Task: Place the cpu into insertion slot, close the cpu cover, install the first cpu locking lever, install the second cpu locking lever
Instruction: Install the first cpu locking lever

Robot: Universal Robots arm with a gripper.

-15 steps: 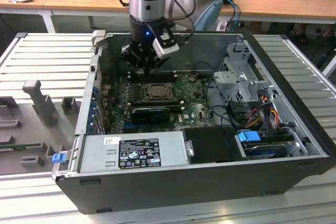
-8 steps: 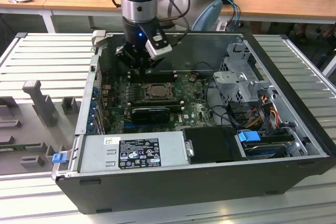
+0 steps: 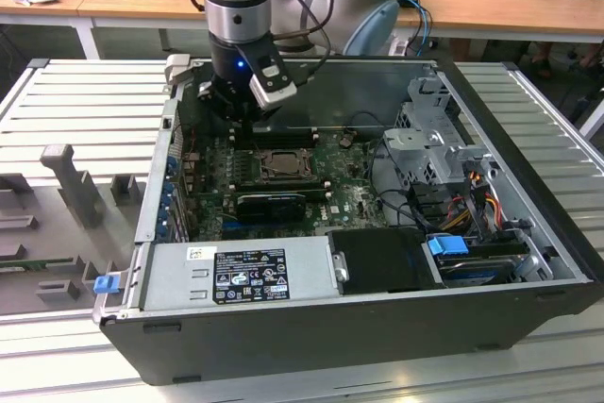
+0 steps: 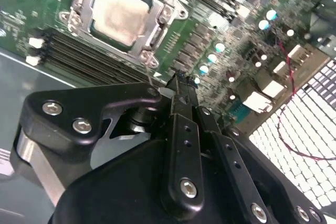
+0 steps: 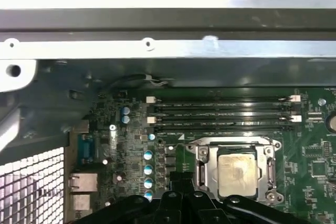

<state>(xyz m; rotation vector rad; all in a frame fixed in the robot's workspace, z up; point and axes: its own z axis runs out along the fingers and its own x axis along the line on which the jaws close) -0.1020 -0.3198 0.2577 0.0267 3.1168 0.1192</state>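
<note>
A: Quick, where's the gripper?
B: Exterior view: the gripper (image 3: pixel 251 123) hangs inside the open computer case (image 3: pixel 528 233). It's at about 11 o'clock from the insertion slot (image 3: pixel 260 163), near it, over the green board (image 3: pixel 349 197).
A: Fingers?
B: Second wrist view: fingertips (image 4: pixel 181 90) are pressed together, and I see nothing between them. They're by the memory slots (image 4: pixel 89 56), apart from the socket.
A: And the cpu?
B: The cpu (image 5: pixel 237 176) lies flat in the slot, pale tan face up. It looks the same in both wrist views.
A: Cover?
B: The cpu cover (image 5: pixel 210 177) is down. Its silver frame sits around the chip and the face shows through the window.
A: Levers?
B: The locking levers (image 5: pixel 271 167) are thin metal bars along the frame edge. Can't tell if they're latched.
A: Surroundings, exterior view?
B: The black expansion card (image 3: pixel 272 203) is at 6 o'clock from the slot, just beside it. The power supply (image 3: pixel 236 276) is further along at 6 o'clock, against the case wall. The drive cage (image 3: pixel 434 139) is at 3 o'clock, well apart.
</note>
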